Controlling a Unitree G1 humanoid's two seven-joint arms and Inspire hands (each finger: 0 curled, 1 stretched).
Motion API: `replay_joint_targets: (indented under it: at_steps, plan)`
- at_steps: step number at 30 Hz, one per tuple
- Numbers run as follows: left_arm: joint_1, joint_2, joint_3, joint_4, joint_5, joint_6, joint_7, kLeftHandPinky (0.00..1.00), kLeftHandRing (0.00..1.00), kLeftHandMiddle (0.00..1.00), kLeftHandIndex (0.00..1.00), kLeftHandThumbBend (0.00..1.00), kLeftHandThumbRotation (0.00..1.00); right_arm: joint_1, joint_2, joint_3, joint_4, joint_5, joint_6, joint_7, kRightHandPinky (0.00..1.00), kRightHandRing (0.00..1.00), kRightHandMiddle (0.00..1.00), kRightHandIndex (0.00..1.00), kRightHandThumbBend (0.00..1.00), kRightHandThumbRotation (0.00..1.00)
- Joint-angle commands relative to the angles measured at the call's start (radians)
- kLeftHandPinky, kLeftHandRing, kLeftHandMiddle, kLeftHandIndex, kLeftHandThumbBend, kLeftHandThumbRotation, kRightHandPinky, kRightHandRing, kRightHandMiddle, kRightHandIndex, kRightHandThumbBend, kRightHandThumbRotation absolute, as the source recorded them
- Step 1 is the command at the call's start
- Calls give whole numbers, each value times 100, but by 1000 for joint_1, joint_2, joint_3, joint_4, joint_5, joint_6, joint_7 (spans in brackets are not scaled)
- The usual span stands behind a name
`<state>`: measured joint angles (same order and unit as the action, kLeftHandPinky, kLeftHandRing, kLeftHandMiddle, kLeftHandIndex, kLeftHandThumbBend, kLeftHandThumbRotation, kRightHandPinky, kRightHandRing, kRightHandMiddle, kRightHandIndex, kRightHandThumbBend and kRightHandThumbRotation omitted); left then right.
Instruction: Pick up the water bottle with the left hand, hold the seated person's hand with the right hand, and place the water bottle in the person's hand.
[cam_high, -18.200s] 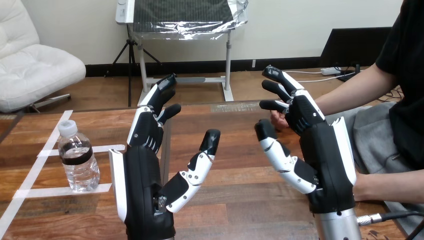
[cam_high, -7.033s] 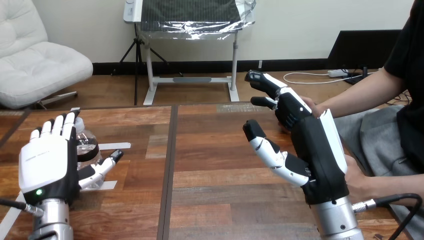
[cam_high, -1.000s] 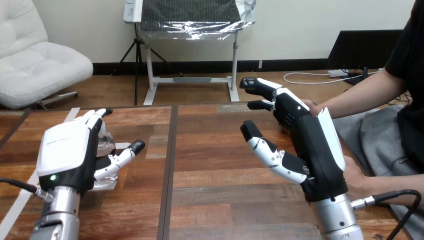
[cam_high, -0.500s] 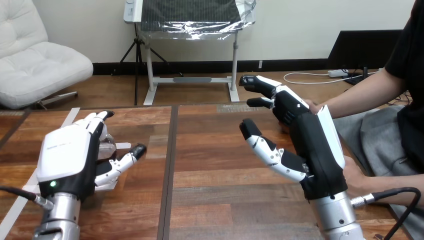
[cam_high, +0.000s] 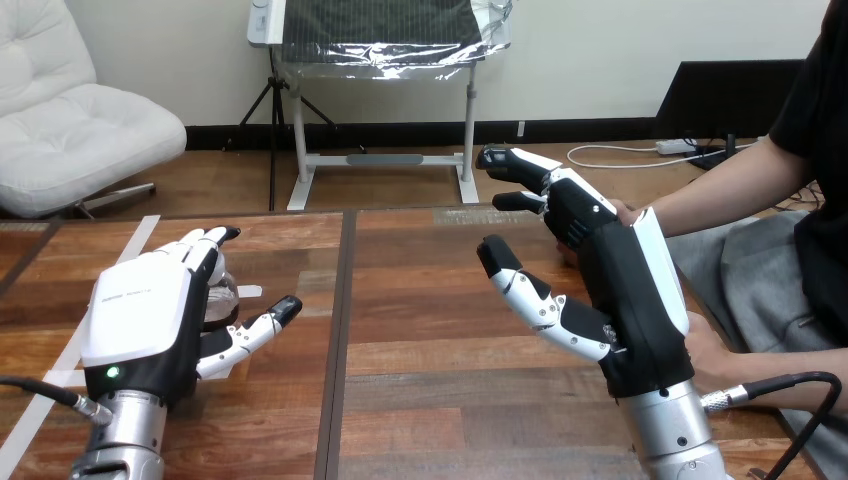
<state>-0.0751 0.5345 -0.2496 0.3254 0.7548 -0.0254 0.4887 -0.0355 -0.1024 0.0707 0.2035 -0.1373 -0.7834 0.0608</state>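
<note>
The clear water bottle (cam_high: 219, 296) stands at the table's left, mostly hidden behind my left hand (cam_high: 140, 320). A small part of it shows between the straight fingers and the spread thumb. The palm is against or very close to the bottle; I cannot tell which. My right hand (cam_high: 625, 290) is raised over the table's right part, open, with fingers pointing away and the thumb spread to the left. The person's hand (cam_high: 624, 211) lies just behind its fingers, at the far right edge; whether they touch is hidden. Another hand of the person (cam_high: 706, 352) rests behind my right wrist.
White tape strips (cam_high: 66, 350) mark the wooden table (cam_high: 420, 400) around the bottle's spot. A dark seam (cam_high: 333, 360) runs front to back down the tabletop. The person's forearm (cam_high: 720, 190) reaches in from the right.
My left hand has moved well down and to the left and turned, now covering most of the bottle. The right hand has barely moved.
</note>
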Motion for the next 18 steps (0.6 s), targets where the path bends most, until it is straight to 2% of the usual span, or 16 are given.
replay_joint_targets:
  at_steps: [1, 9, 18]
  plan:
    - [12, -3, 5, -3, 1, -1, -15, 82, 84, 86, 86, 63, 94, -66, 11, -5, -6, -3, -17, -17, 72, 81, 83, 77, 41, 28]
    - [2, -1, 5, 16, 7, 3, -10, 81, 84, 86, 86, 62, 92, -67, 10, -3, -5, -1, -18, -15, 71, 82, 83, 77, 40, 28]
    - [1, -5, 11, 7, 2, 37, -42, 83, 86, 88, 87, 62, 94, -67, 11, 0, -2, 11, -17, -9, 72, 82, 83, 77, 40, 27]
